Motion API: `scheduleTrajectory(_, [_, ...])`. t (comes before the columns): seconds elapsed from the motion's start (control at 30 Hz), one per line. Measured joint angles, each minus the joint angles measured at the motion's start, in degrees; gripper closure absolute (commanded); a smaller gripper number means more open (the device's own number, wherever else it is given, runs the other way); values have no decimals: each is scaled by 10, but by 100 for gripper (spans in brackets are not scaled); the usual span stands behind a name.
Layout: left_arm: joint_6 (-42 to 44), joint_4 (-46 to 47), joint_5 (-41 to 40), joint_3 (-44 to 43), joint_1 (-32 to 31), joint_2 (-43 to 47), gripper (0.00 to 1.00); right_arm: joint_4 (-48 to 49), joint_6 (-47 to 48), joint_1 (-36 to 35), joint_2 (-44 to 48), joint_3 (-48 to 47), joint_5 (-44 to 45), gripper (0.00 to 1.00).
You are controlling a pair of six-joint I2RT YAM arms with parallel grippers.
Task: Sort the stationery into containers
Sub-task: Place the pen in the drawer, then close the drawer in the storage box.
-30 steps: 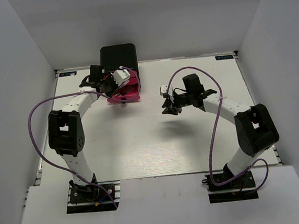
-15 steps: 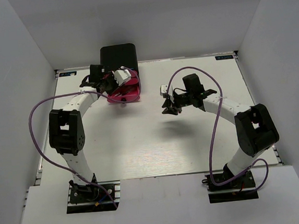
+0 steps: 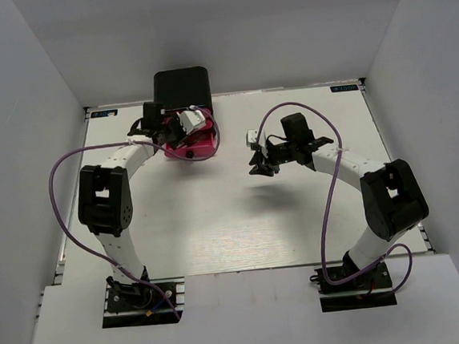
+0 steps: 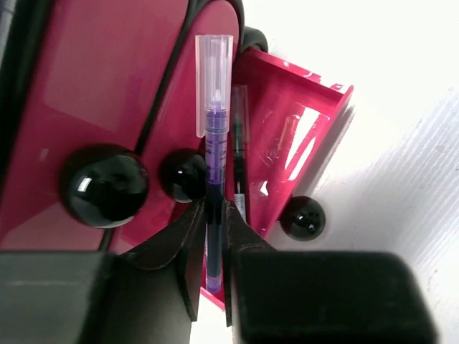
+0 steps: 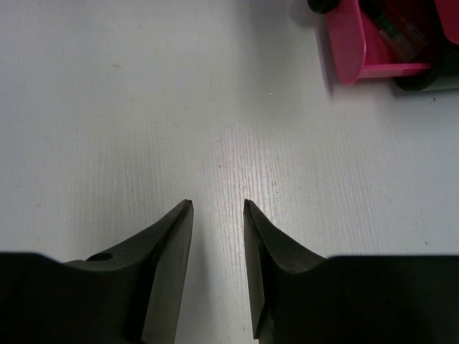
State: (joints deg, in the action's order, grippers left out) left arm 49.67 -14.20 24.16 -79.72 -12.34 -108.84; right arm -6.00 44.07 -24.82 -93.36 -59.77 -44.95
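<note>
Left gripper is clamped on a slim pen with a clear plastic cap and purple-blue barrel. It's pinching the back end, so the capped tip sticks out ahead. The pen hangs right above the pulled-out glossy pink plastic drawer, which looks like the lowest of three in the black rounded-corner box. The other two pink fronts look shut, going by where their round black knobs sit. There's already a thin dark pen lying in the open drawer, plus something clear I can't make out.

Right gripper has nothing in it, its jaws a small gap apart, hovering over the white counter well apart from the box.

My read is that this is the drop-off for that pen. Next it needs to line the pen up along the drawer's length so it doesn't catch on the rim, dip a little and let go. I can't spot other loose stationery from the top camera, so sorting may be nearly done. After that the drawer probably wants pushing shut.
</note>
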Motion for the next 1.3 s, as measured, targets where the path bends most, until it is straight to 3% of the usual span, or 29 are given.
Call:
scheduleTrajectory(0.17, [-2,5,-7,15,-2,-1,62,0,0,0,0,0,0,59])
scheduleTrajectory(0.23, [-1,8,-9,20,-2,-1,49,0,0,0,0,0,0,59])
scheduleTrajectory(0.27, [-1,9,-9,23,-2,-1,38,0,0,0,0,0,0,59])
scheduleTrajectory(0.33, [-3,9,-10,26,-2,-1,33,0,0,0,0,0,0,58])
scheduleTrajectory(0.47, [-14,15,-12,30,-2,1,0,0,0,0,0,0,0,56])
scheduleTrajectory(0.57, [-34,24,-13,40,-4,21,0,0,-1,1,0,0,0,44])
scheduleTrajectory(0.73, [-76,45,-10,72,-7,119,0,-1,-2,1,0,0,3,10])
scheduleTrajectory(0.9, [-171,76,-28,127,-8,247,0,0,-4,1,0,0,6,10])
scheduleTrajectory(1.0, [-298,102,-60,185,-4,301,0,-1,-4,0,-1,-2,5,28])
scheduleTrajectory(1.03, [-340,104,-72,208,-2,313,0,-3,-5,0,-4,-5,2,54])
scheduleTrajectory(1.07, [-386,112,-83,235,-1,319,0,-7,-2,0,-11,-14,-3,70])
scheduleTrajectory(1.1, [-427,118,-90,260,0,322,11,-14,0,0,-20,-26,-7,91])
scheduleTrajectory(1.13, [-480,123,-97,291,2,322,49,-22,2,0,-33,-43,-12,100])
scheduleTrajectory(1.2, [-573,143,-106,354,5,317,69,-46,-1,-1,-62,-80,-20,100])
scheduleTrajectory(1.23, [-613,152,-108,379,5,314,89,-57,-2,-1,-75,-99,-23,100])
scheduleTrajectory(1.3, [-697,174,-114,425,4,309,89,-63,-3,-1,-88,-117,-26,95])
